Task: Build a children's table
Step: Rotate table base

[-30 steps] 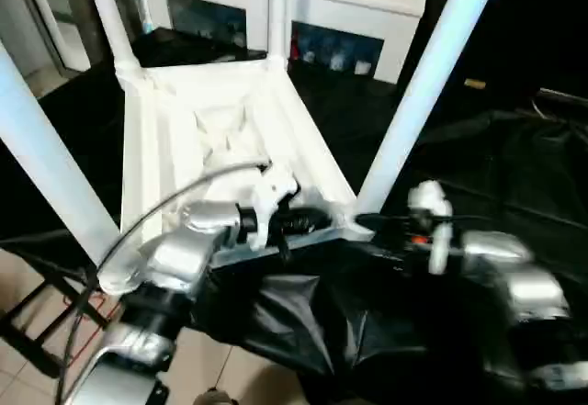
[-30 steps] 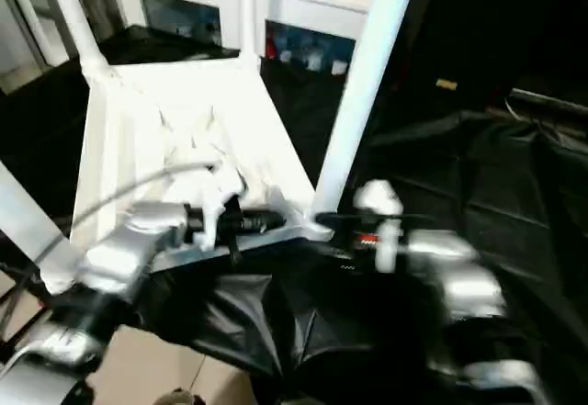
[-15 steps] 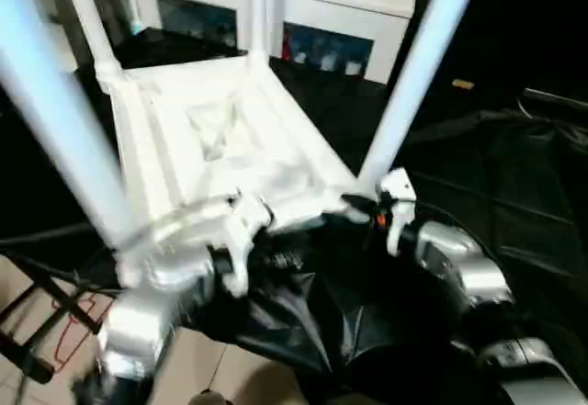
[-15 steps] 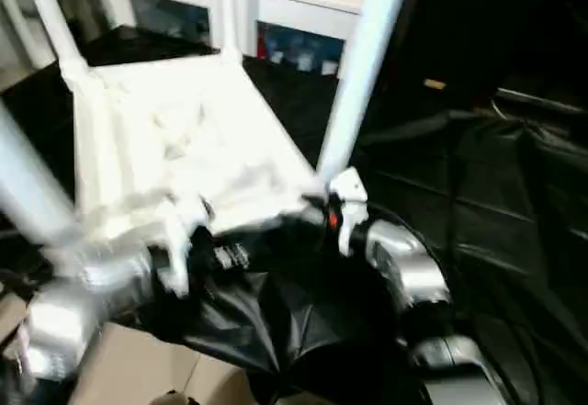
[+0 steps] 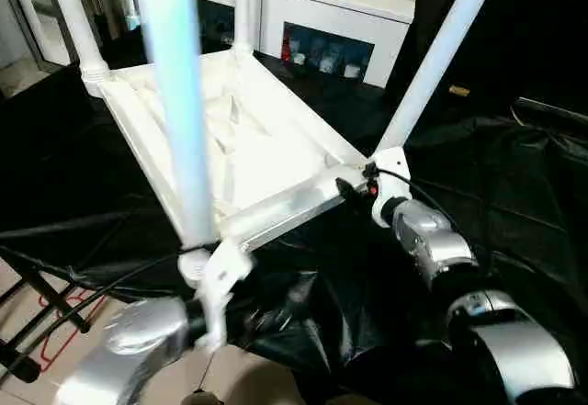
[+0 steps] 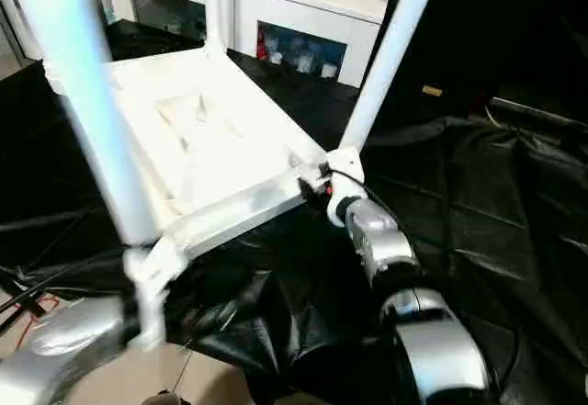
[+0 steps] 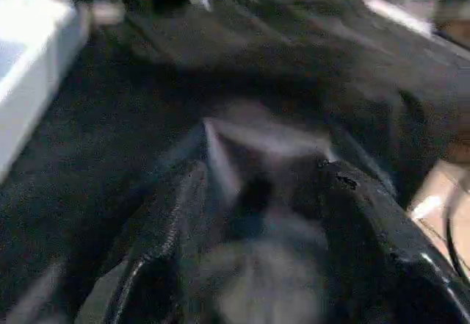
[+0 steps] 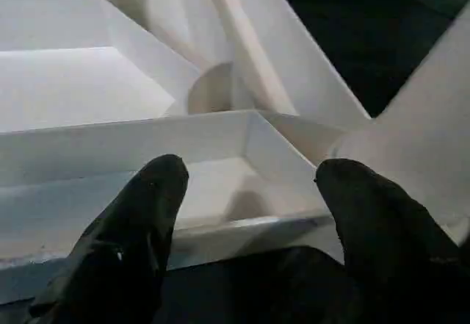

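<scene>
Upside down on the black cloth (image 5: 514, 175): the children's table, with the ribbed underside of the white tabletop (image 5: 266, 162) turned up and four white legs standing in its corner sockets. Nearest to the camera, at the tabletop's near left corner, one leg (image 5: 179, 102) rising past the top of the head view; at the near right corner, a second leg (image 5: 436, 56) leaning a little outward; at the two far corners, the other two legs (image 5: 69, 15) and (image 5: 242, 5). Behind the tabletop's far side, a white cabinet (image 5: 340, 10) with dark glass doors. At the near right corner of the tabletop, just beside the socket, the right gripper (image 8: 250, 214), reaching in level from the silver forearm. In its wrist view, black fingers (image 8: 139, 214) wide apart, both in front of the tabletop's near rim wall (not pressed on it, as far as can be told). Below the near left corner of the tabletop, at the base of the near leg, the white bracket of the left wrist, with the left gripper (image 7: 257, 214) over the black cloth, apart from the white rim. Its two dark fingers (image 7: 169, 221) blurred but spread, with nothing visible between them. Under the near edge of the cloth, a strip of pale floor (image 5: 230, 377).
</scene>
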